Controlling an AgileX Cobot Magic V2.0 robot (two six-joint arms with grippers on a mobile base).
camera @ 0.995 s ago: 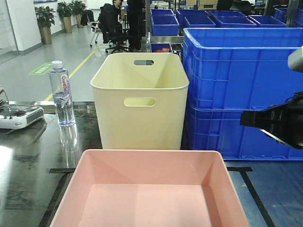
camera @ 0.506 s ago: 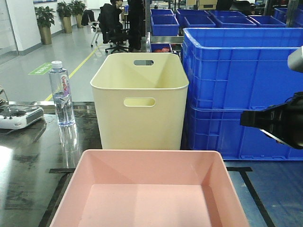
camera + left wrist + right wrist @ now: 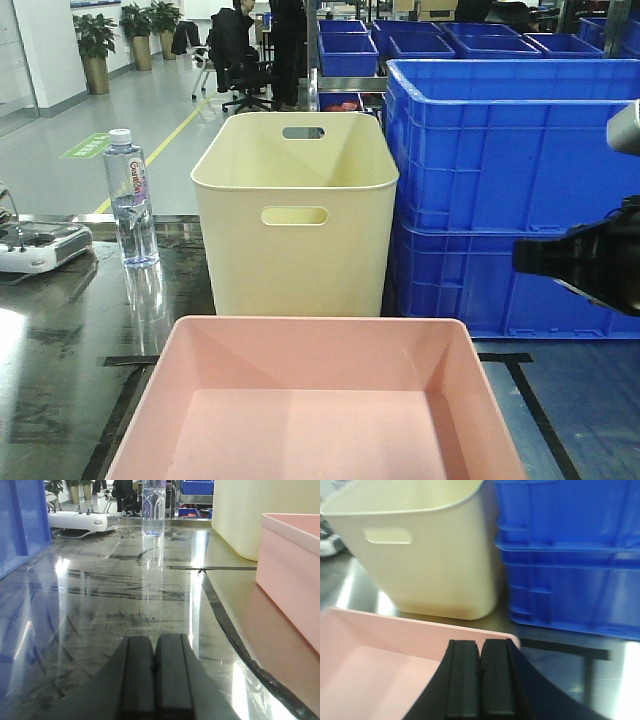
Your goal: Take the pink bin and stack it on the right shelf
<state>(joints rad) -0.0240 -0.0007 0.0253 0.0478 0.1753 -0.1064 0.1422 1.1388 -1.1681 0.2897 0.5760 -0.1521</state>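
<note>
Both clenched and empty: the left gripper (image 3: 155,672) beside the pink bin (image 3: 315,400), right gripper (image 3: 481,677) over its corner.

Table top (image 3: 60,370) was dark, glossy, w/ black tape lines (image 3: 520,372). On it: pink bin (image 3: 315,400) at front, cream bin (image 3: 295,215) just behind, blue crates (image 3: 510,200) stacked beside that, water bottle (image 3: 131,200) and white controller (image 3: 40,245) to the left.

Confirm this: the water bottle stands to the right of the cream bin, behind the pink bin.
Not quite. The water bottle stands to the left of the cream bin, as the exterior front-facing view shows. It is indeed behind the pink bin.
</note>
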